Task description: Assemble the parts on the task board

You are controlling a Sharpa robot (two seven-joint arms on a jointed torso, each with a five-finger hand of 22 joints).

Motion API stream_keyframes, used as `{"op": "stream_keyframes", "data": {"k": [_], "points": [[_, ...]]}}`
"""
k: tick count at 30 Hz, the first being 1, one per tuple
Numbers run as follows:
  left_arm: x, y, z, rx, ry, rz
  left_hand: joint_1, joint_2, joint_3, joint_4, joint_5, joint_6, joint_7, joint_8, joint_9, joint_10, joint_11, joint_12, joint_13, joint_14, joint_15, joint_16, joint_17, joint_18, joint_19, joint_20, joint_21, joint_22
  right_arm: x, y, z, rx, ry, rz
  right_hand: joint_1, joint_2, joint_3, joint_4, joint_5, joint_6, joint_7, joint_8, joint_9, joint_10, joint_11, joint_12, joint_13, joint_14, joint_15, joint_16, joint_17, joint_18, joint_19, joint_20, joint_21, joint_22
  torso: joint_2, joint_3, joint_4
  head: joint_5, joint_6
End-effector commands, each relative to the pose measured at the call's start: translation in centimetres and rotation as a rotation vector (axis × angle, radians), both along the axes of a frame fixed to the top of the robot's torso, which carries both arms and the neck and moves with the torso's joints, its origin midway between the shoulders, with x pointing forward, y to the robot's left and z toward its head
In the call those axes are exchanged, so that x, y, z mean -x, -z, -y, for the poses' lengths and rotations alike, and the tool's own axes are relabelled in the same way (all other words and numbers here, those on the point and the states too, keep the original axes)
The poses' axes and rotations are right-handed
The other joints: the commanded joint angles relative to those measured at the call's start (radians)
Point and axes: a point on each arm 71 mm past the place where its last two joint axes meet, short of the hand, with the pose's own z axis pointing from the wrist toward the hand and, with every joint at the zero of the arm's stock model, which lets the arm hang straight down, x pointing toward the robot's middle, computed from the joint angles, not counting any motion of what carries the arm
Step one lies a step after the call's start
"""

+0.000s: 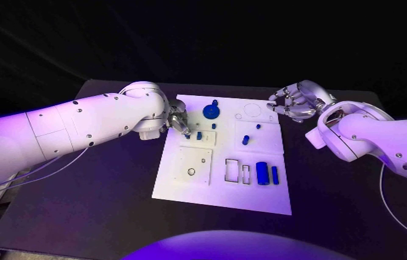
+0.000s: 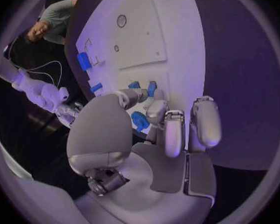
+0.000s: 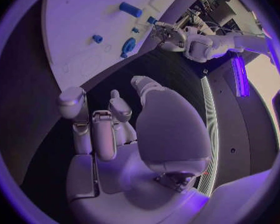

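Our left hand's fingers (image 2: 154, 109) hover low over a small blue peg (image 1: 199, 135) by the task board's (image 1: 222, 195) left edge; whether they pinch anything, we cannot tell. Beside them stands a small blue block (image 1: 211, 111). Our left hand (image 1: 177, 120) should come straight down and seat the piece squarely. Our right hand (image 1: 291, 102) hangs off the board's far right corner above the desk (image 1: 93, 213), fingers loosely curled, holding nothing. No writing reads.

Blue parts (image 1: 262, 172), white task board (image 1: 224, 198)
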Motion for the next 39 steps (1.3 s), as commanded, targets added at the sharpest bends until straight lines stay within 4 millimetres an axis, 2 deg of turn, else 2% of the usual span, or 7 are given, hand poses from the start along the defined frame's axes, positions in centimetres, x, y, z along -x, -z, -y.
{"op": "stream_keyframes", "data": {"k": [1, 22, 39], "points": [[0.16, 0.14, 0.20, -0.003, 0.024, -0.011, 0.001, 0.014, 0.152, -0.150, 0.004, 0.030, -0.022, 0.003, 0.002, 0.010, 0.001, 0.004, 0.001, 0.104, -0.007, 0.006, 0.263, -0.016, 0.006, -0.003, 0.002, 0.165, 0.05, 0.01, -0.10, 0.001, -0.012, 0.002, -0.010, -0.001, 0.004, 0.001, 0.005, -0.003, -0.002, 0.005, 0.001, -0.001, 0.002, -0.005, -0.001, 0.054, -0.006, -0.005, 0.079, 0.011, 0.004, -0.002, -0.005, 0.000, 0.000, -0.0002, -0.0001, 0.000, -0.001], [0.19, 0.23, 0.34, -0.007, 0.038, -0.025, 0.000, 0.013, 0.153, -0.151, 0.004, 0.031, -0.023, 0.002, 0.002, 0.011, 0.001, 0.004, 0.001, 0.104, -0.007, 0.006, 0.263, -0.016, 0.006, -0.003, 0.002, 0.165, 0.05, 0.01, -0.10, 0.001, -0.011, 0.003, -0.010, -0.001, 0.004, 0.001, 0.005, -0.003, -0.002, 0.005, 0.001, -0.001, 0.002, -0.005, -0.001, 0.054, -0.006, -0.005, 0.079, 0.011, 0.004, -0.002, -0.005, 0.000, 0.000, -0.0013, 0.0002, -0.001, -0.006], [0.08, 0.37, 0.21, -0.020, 0.040, -0.039, 0.000, 0.010, 0.156, -0.159, 0.010, 0.037, -0.024, 0.001, 0.001, 0.017, 0.000, 0.007, 0.006, 0.104, -0.007, 0.006, 0.263, -0.016, 0.006, -0.003, 0.002, 0.166, 0.05, 0.01, -0.09, 0.001, -0.011, 0.003, -0.011, -0.003, 0.008, 0.001, 0.005, -0.005, -0.002, 0.006, 0.002, -0.002, 0.002, -0.005, -0.002, 0.054, -0.006, -0.005, 0.078, 0.011, 0.005, -0.002, -0.005, 0.001, 0.000, -0.0005, 0.0007, -0.003, -0.008]]}}
